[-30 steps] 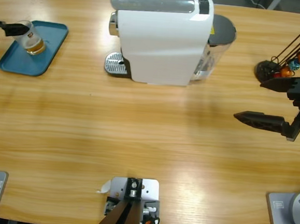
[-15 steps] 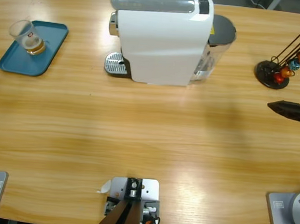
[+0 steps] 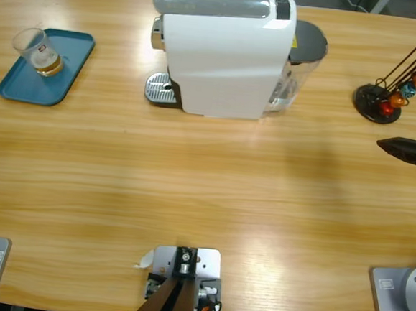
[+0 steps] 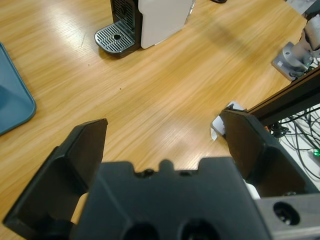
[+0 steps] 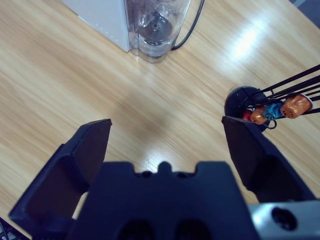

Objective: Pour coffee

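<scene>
Coffee (image 3: 49,64) is sitting as a shallow amber layer in a clear glass tumbler (image 3: 38,51), which is standing upright on the blue tray (image 3: 63,72) at the bench's (image 3: 205,191) far left. Left hand (image 4: 162,140) is gaping wide over bare wood, gripping nothing. Right hand (image 5: 165,137) is likewise spread wide and empty, near the capsule stand (image 5: 272,107). White coffee machine (image 3: 223,56) is standing at centre.

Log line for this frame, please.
glass with coffee: upright on blue tray | left gripper: open, empty | right gripper: open, empty, near capsule holder
</scene>
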